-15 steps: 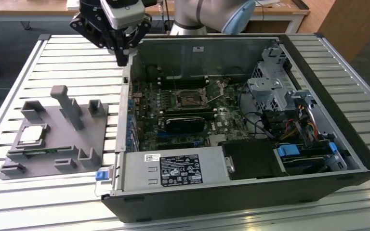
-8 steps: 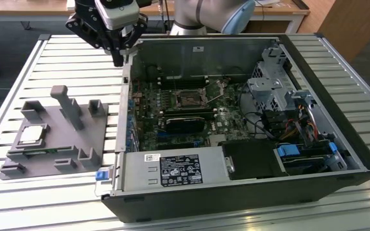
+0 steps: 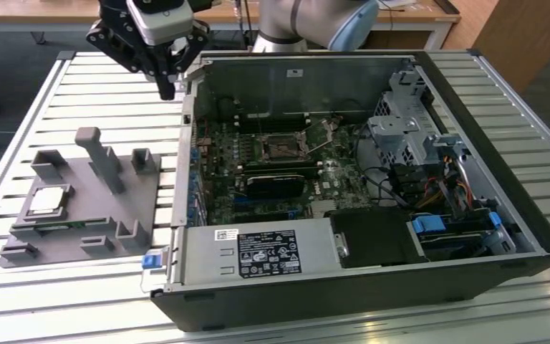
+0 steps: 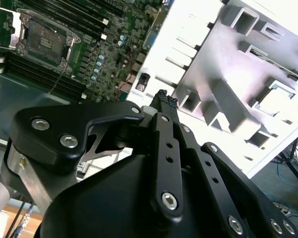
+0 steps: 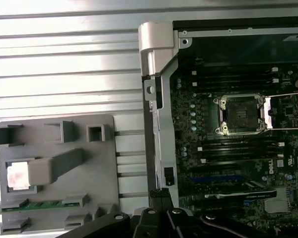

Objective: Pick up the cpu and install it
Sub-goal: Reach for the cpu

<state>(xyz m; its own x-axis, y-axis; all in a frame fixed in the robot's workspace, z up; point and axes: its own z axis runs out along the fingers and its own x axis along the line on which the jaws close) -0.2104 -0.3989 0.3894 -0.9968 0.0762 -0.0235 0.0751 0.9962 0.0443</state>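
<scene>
The cpu [image 3: 48, 201], a small silver square, lies in a pocket of the grey holder [image 3: 112, 208] on the slatted table, at the exterior view's left. The first wrist view shows the cpu [image 5: 18, 176] as a bright square. My gripper [image 3: 166, 92] hangs high above the table, beside the back corner of the open computer case and well away from the cpu. Its fingers are shut together with nothing between them in both wrist views [image 4: 165, 97] [image 5: 161, 194]. The black socket [image 3: 280, 147] on the motherboard stands open and bare, also seen as the socket [image 5: 238, 115] [image 4: 42, 42].
A green memory stick [image 3: 65, 226] lies in the holder's front slot. The case wall [image 3: 187, 143] stands between holder and motherboard. A tall grey post [image 3: 98, 154] rises from the holder. Drive cages and cables [image 3: 418, 158] crowd the case at the exterior view's right.
</scene>
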